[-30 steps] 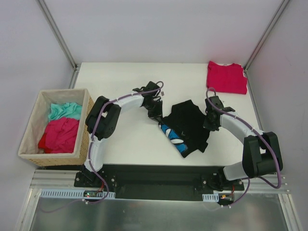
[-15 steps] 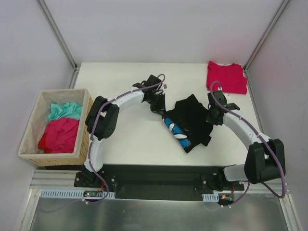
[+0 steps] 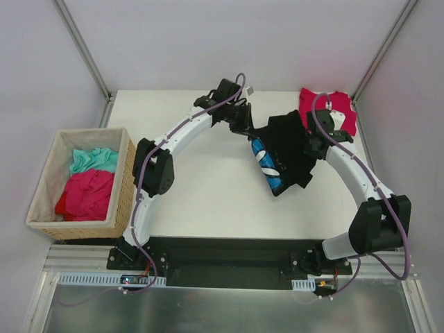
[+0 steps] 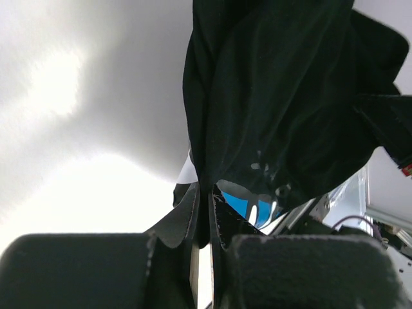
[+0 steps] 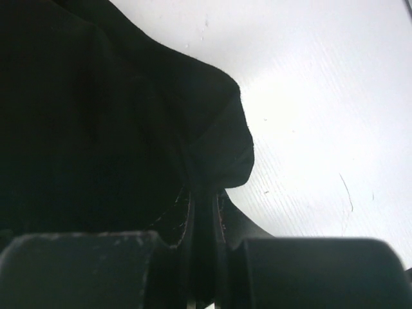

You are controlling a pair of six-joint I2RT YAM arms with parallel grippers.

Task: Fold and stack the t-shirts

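The black t-shirt (image 3: 288, 142) hangs bunched between my two grippers above the table's back right part, a blue and white print (image 3: 266, 163) showing on its lower left side. My left gripper (image 3: 246, 127) is shut on its left edge, and my right gripper (image 3: 313, 143) is shut on its right edge. In the left wrist view the black t-shirt (image 4: 277, 109) drapes from the left gripper (image 4: 206, 203). The right wrist view shows the black t-shirt (image 5: 96, 116) pinched in the right gripper (image 5: 205, 193). The folded red t-shirt (image 3: 340, 114) lies at the back right corner, partly behind the right arm.
A woven tan basket (image 3: 123, 187) stands off the table's left edge and holds teal cloth (image 3: 94, 159) and pink-red cloth (image 3: 87, 194). The white table (image 3: 194, 194) ends close behind the red t-shirt. Metal frame posts rise at the back corners.
Both arms have swung toward the back right, carrying the black t-shirt from the table's middle up close to the red one. Both grips have held.
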